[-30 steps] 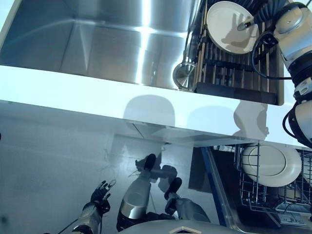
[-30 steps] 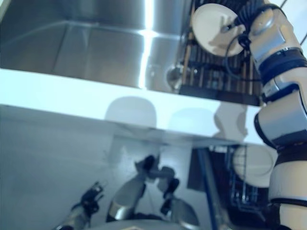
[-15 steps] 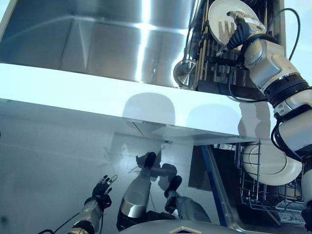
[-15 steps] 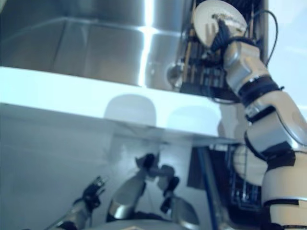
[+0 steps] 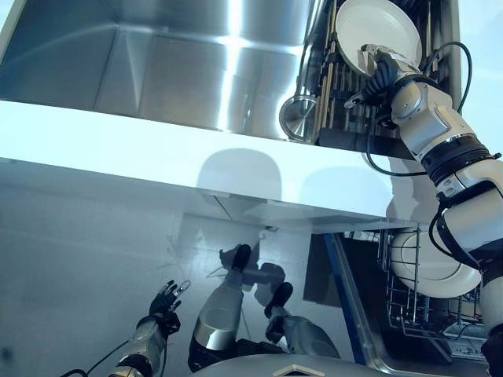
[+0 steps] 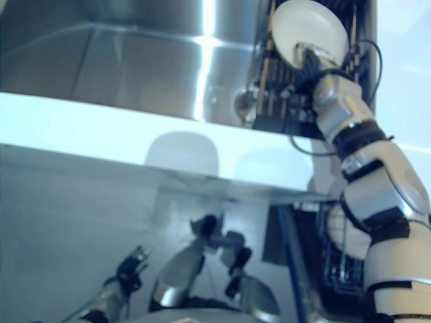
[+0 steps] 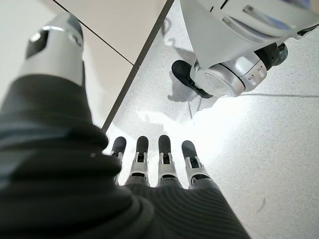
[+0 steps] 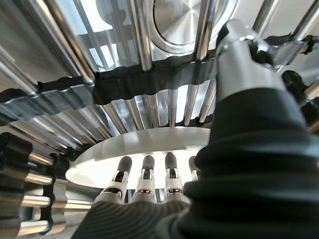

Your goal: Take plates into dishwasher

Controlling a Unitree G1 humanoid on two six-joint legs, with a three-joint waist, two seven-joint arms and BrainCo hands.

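Observation:
A white plate lies on the dark roll-up drying rack over the sink's right end. My right hand is at the plate's near right edge. In the right wrist view its straight fingers touch the plate, with the thumb spread apart over the rack bars. A second white plate stands in the open dishwasher's wire rack at the lower right. My left hand hangs low over the floor, open and empty; its fingers are straight.
The steel sink fills the upper left. A round metal strainer sits beside the drying rack. The white counter edge runs across between the sink and the dishwasher below.
My right arm swung in from the right. The hand reached onto the plate, then slid back to its near right edge. The left hand barely moved.

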